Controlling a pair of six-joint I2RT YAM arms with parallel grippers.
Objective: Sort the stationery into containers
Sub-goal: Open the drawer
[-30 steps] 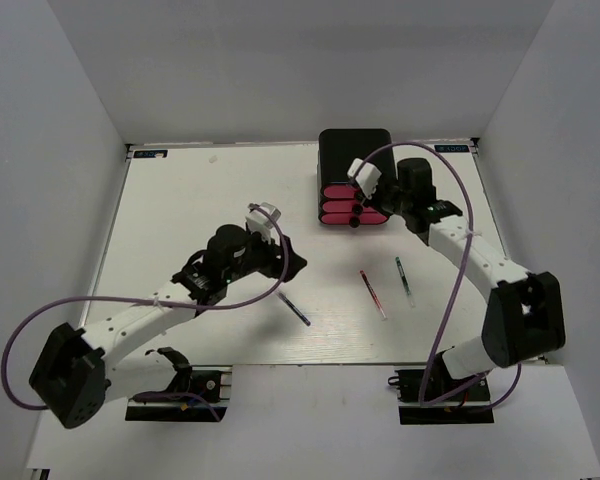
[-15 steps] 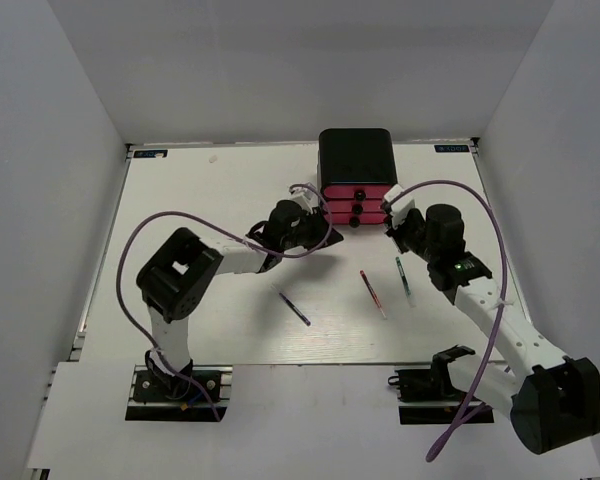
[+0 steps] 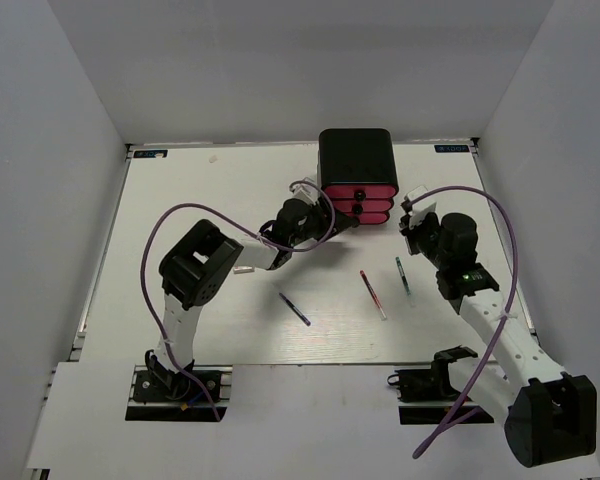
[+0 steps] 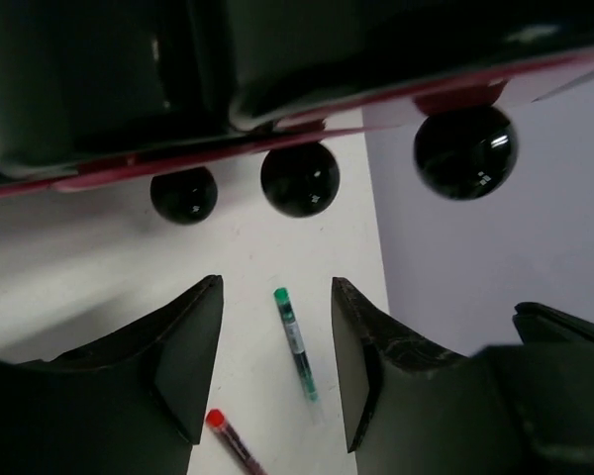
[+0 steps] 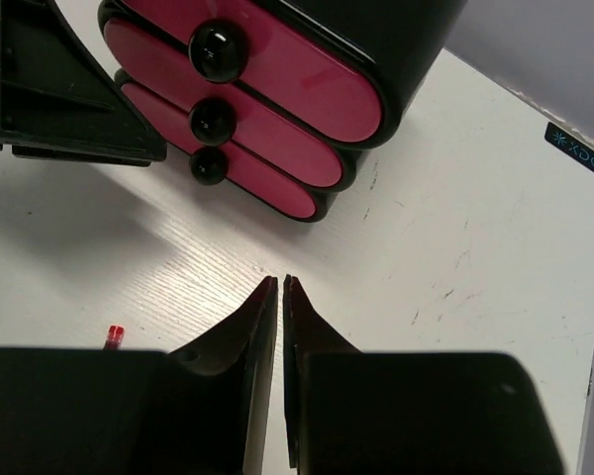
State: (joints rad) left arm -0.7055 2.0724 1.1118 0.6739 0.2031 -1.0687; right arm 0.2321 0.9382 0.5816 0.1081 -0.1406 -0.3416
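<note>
The black cabinet (image 3: pixel 356 156) stands at the back with three pink drawers (image 3: pixel 358 203), all shut, each with a black knob (image 4: pixel 300 179). My left gripper (image 3: pixel 332 222) is open and empty just in front of the knobs, in the left wrist view (image 4: pixel 275 289). My right gripper (image 3: pixel 407 223) is shut and empty, right of the drawers (image 5: pixel 277 84), its tips (image 5: pixel 279 282) high over the table. A dark blue pen (image 3: pixel 294 308), a red pen (image 3: pixel 373 294) and a green pen (image 3: pixel 404 275) lie on the table. The green pen (image 4: pixel 297 343) shows between my left fingers.
The white table (image 3: pixel 200 220) is walled in by grey panels on three sides. My left arm's elbow (image 3: pixel 192 268) sits mid-left, near the dark blue pen. The red pen's cap (image 5: pixel 115 336) is just left of my right fingers.
My left gripper has swung from mid-table up to the drawer fronts. My right gripper has pulled back from the knobs to the right of the cabinet.
</note>
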